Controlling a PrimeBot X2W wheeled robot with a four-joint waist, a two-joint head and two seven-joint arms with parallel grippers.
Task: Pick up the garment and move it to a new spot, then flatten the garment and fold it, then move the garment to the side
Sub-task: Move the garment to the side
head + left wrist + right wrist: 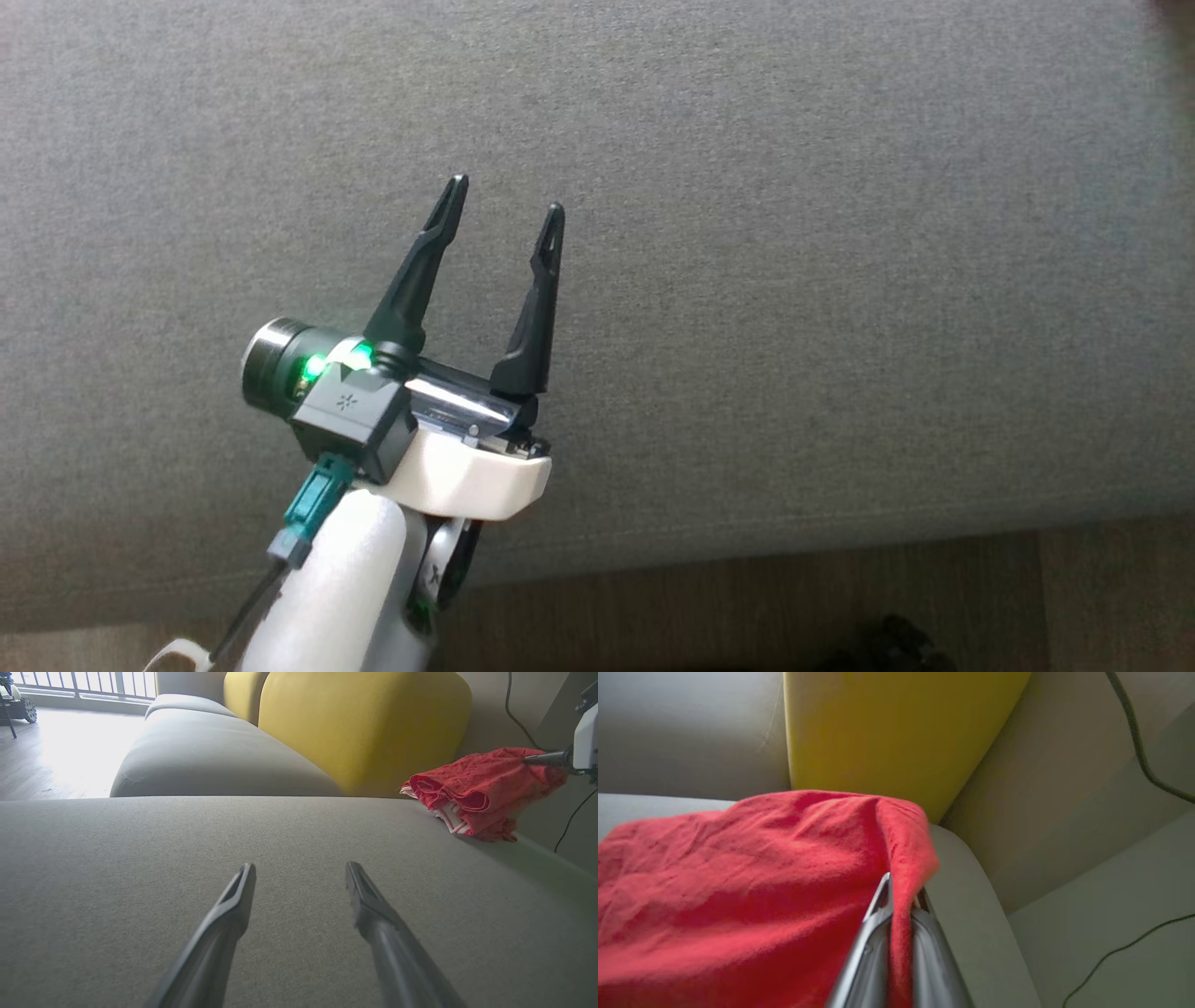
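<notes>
The garment point(738, 872) is red cloth with a white striped edge, bunched at the far right end of the grey sofa seat. My right gripper point(899, 891) is shut on a fold of it, cloth pinched between the two fingers. From the left wrist view the garment point(476, 791) hangs lifted at one side, with the right gripper point(544, 759) holding its top corner. My left gripper point(504, 201) stands open over bare grey seat, nothing between its fingers, well to the left of the garment; its fingers point(233, 905) point across the cushion.
A yellow back cushion point(364, 723) stands behind the seat. The grey sofa seat point(840, 280) ends at a front edge with wooden floor point(794, 597) below. Black cables point(1134, 732) run along the wall right of the sofa's end. More grey seat point(201, 751) stretches toward a bright window.
</notes>
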